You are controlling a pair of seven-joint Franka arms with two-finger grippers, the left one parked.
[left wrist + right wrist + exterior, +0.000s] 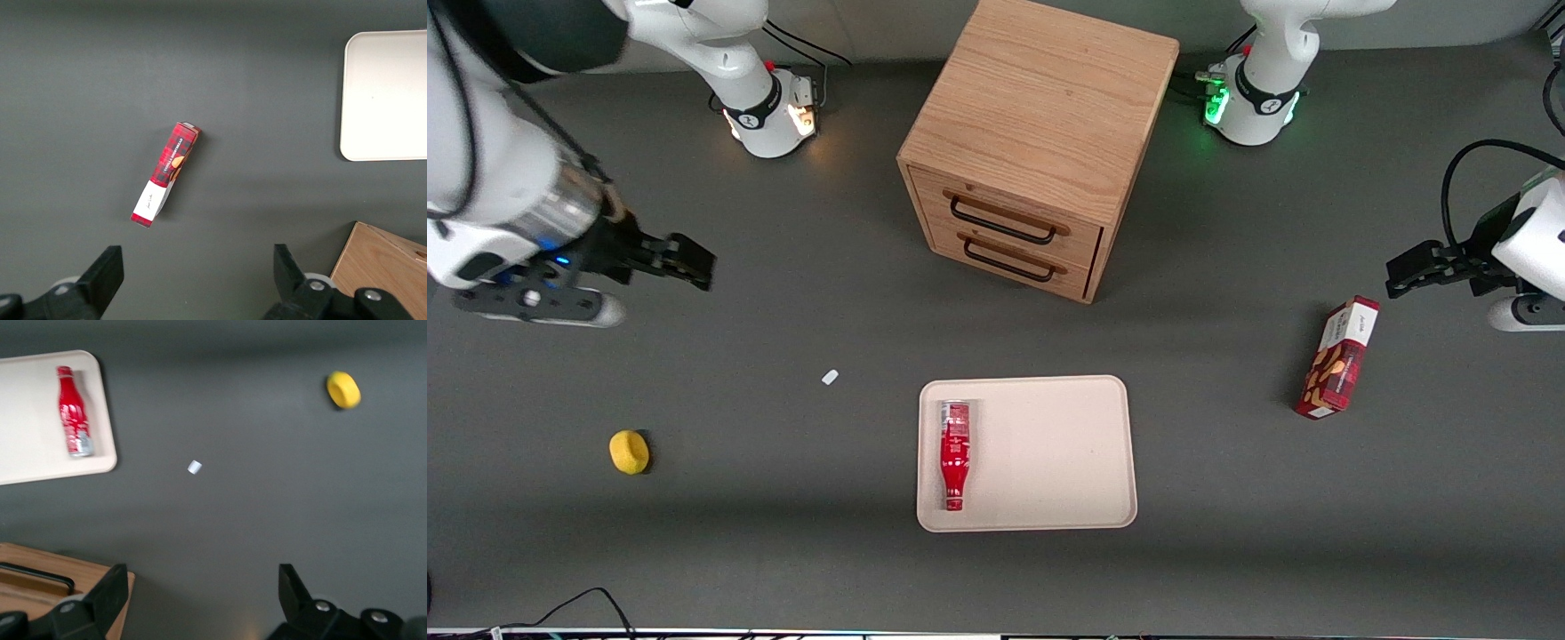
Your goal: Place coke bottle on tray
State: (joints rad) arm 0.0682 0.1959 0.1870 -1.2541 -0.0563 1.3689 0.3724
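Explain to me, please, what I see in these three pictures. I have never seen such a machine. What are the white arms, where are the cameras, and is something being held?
The white shapes are robot arms standing on a dark table. One picture looks down at the table from the front; the other two come from small cameras on the arms' wrists, so each shows black fingers at its edge.

On the table stands a wooden drawer cabinet. Nearer to the front camera lies a cream tray, and the coke bottle lies on its side in it, close to one rim. A yellow object and a small white scrap lie toward the working arm's end. A red snack box lies toward the parked arm's end.

The working arm's gripper hangs above bare table, away from the tray. Its fingers are open and hold nothing.
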